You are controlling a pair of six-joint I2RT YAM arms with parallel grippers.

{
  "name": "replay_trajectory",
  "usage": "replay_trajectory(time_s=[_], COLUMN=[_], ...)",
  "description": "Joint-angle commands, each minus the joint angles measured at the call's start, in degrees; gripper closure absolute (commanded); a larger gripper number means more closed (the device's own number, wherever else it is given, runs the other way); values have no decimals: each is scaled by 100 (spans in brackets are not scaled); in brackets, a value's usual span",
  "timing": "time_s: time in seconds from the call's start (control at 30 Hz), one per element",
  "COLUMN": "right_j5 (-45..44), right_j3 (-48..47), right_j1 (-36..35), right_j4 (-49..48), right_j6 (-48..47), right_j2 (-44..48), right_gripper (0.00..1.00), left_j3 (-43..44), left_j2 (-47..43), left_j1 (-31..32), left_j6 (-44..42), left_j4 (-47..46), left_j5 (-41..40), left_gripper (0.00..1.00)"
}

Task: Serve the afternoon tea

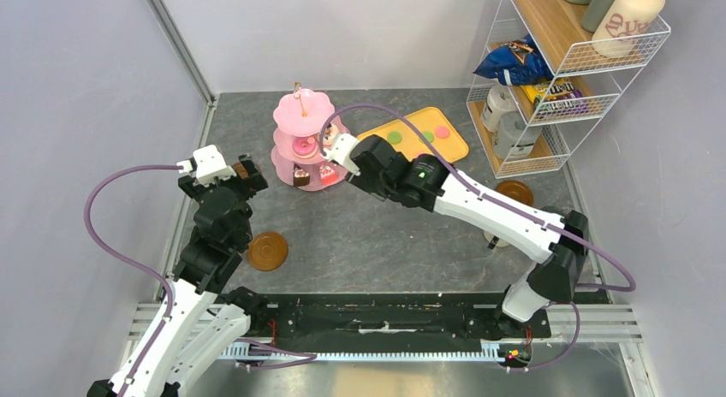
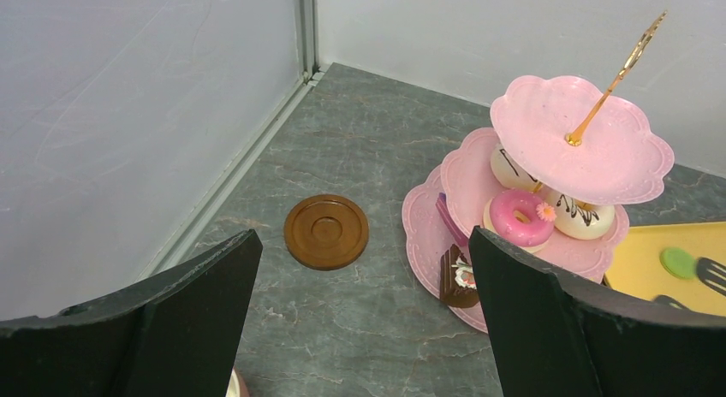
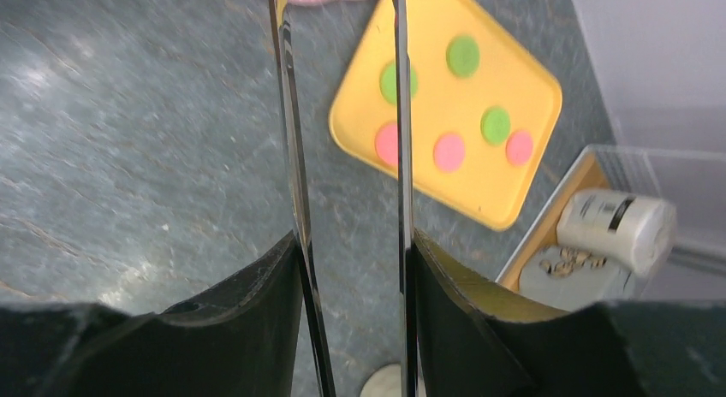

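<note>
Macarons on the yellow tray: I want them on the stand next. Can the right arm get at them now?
Likely yes: the right gripper holds tongs pointing over the yellow tray, where the macarons lie uncovered with nothing between.

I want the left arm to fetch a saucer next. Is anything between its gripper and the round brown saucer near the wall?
Nothing visible. In the left wrist view the open left gripper faces the round brown saucer across bare grey tabletop. The pink three-tier scalloped stand sits off to the right, apart from it.
</note>
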State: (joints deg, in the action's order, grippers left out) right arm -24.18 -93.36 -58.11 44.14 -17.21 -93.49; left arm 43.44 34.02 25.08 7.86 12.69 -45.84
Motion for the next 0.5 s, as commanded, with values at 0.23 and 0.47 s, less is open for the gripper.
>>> replay_trajectory(time_s=[0.23,0.47], right_j5=[242,346], right_j3=[837,991], right_j1=[1357,1730], right_j4=[578,570], right_j6=[1487,1661], right_j2=[740,302], right_gripper=[47,46], left_j3=[-11,-9], left_j2=[22,43], left_j1=[-37,-38], left_j6=[207,207], left_j4=[-245,-242], left_j5=[180,229], left_gripper=[0,0])
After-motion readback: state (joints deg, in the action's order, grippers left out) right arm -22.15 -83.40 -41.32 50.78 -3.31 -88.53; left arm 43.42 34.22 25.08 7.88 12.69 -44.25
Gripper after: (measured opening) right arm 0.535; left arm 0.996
